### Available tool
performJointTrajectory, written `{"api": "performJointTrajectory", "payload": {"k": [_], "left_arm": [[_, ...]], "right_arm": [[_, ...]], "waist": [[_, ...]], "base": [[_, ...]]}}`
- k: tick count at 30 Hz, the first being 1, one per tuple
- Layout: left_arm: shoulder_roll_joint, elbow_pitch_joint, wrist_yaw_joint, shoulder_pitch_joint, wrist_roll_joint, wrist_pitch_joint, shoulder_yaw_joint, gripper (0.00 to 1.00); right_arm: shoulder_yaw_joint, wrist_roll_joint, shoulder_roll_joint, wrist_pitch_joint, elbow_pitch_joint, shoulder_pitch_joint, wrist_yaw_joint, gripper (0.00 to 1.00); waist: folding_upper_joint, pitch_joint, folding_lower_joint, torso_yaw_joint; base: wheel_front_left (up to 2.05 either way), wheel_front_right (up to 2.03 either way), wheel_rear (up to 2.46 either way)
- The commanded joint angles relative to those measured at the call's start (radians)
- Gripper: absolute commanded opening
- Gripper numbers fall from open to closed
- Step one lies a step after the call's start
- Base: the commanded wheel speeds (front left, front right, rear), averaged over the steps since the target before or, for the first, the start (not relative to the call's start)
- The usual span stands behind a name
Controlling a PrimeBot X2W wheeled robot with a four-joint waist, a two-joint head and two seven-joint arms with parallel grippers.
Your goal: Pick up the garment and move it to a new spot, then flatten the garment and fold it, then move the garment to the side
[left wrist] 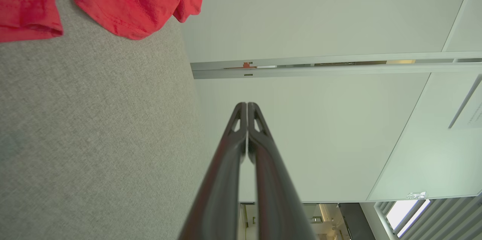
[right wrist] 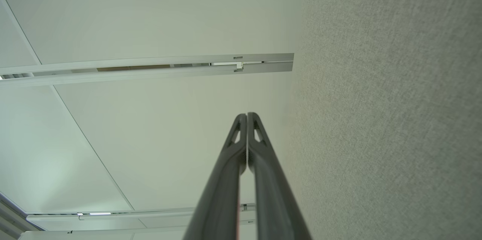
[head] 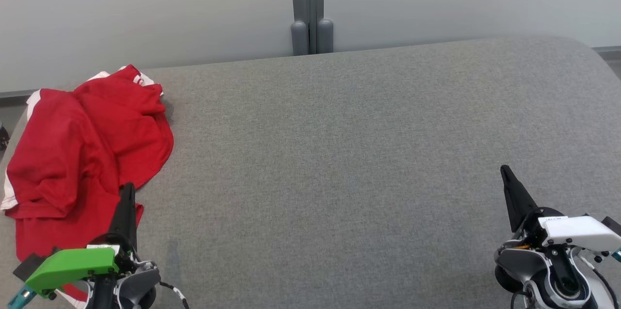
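Currently the red garment (head: 82, 154) is heaped, crumpled, at the left end of the grey padded surface (head: 339, 154), with white trim shown at its edges. Both pairs of jaws are pressed fully together and nothing is held. The left gripper (head: 127, 191) is seen over the garment's near edge, possibly clear of it. The right gripper (head: 505, 173) is seen well apart, over bare grey cloth.

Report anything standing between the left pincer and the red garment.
Nothing visible does. The left pincer, shut, sits right at the red garment's near edge with no object between them. The grey surface to the garment's right holds nothing else in the head view.
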Motion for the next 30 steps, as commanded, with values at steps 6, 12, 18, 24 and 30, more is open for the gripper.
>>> {"api": "performJointTrajectory", "payload": {"k": [6, 12, 18, 24, 30], "left_arm": [[-0.008, 0.036, 0.003, 0.03, 0.001, -0.004, -0.008, 1.0], [-0.007, 0.016, 0.003, 0.047, 0.029, -0.041, -0.034, 1.0], [-0.006, -0.01, 0.003, 0.057, 0.114, -0.073, -0.045, 1.0], [-0.005, -0.043, 0.021, 0.064, 0.202, -0.099, -0.057, 1.0], [-0.004, -0.079, 0.05, 0.071, 0.308, -0.124, -0.078, 1.0]], "right_arm": [[0.005, -0.001, 0.01, -0.004, 0.035, 0.032, 0.0, 1.0], [0.027, -0.021, 0.008, -0.04, 0.018, 0.046, 0.0, 1.0], [0.031, -0.082, 0.007, -0.073, -0.001, 0.054, 0.0, 1.0], [0.036, -0.172, 0.006, -0.099, -0.024, 0.06, 0.0, 1.0], [0.04, -0.28, 0.006, -0.123, -0.047, 0.064, 0.0, 1.0]], "waist": [[0.0, 0.0, 0.0, 0.0], [0.0, -0.002, 0.0, 0.0], [0.0, -0.003, 0.0, 0.0], [0.0, -0.003, 0.0, 0.0], [0.0, -0.003, 0.0, 0.0]], "base": [[0.0, 0.0, 0.0], [0.0, 0.0, 0.0], [0.0, 0.0, 0.0], [0.0, 0.0, 0.0], [0.0, 0.0, 0.0]]}}
